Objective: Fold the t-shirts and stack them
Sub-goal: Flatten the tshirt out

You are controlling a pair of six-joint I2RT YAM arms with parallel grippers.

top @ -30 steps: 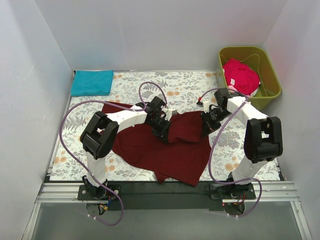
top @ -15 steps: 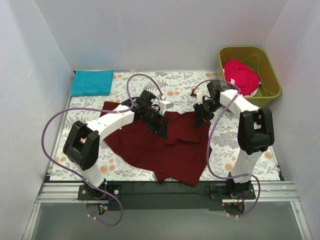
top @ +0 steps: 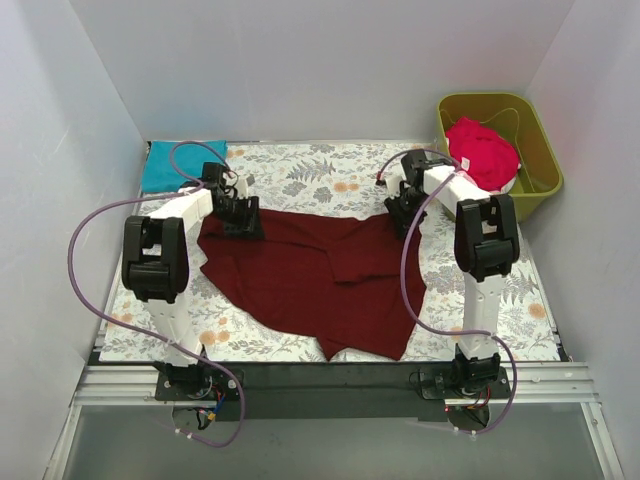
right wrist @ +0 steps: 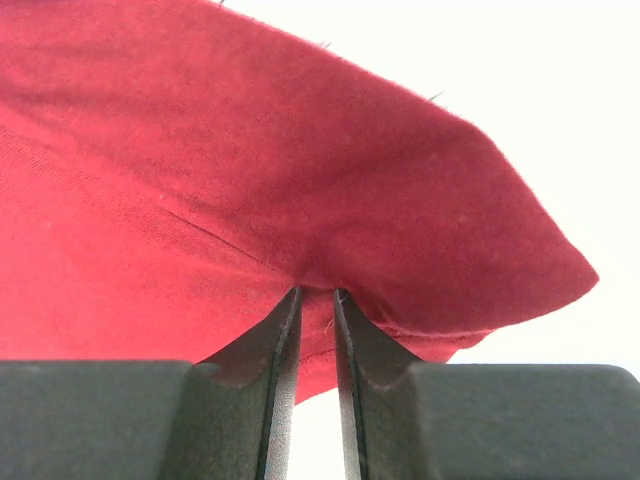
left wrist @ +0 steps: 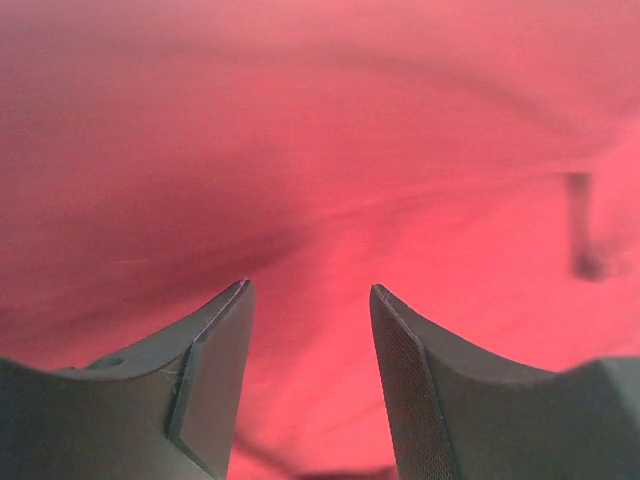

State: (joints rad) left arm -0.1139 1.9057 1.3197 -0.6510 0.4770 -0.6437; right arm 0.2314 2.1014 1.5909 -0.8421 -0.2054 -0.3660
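Spreading is the step: maroon t-shirt point(top: 300, 280) lies rumpled on the tablecloth point(top: 330, 170), right gripper point(right wrist: 315, 300) slightly open over its far right corner, left gripper point(left wrist: 310, 300) agape over the far left one, so next, I'd say, clamp there and tug it flat.

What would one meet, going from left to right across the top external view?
teal t-shirt → left gripper → maroon t-shirt → right gripper → red-pink t-shirt, lying in the olive-green tub

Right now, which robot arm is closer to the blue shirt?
Left. The left arm's fingers sit open at a corner of the maroon shirt, just beside the folded blue shirt. The right arm's fingers are slightly open at its opposite corner, by the green tub.
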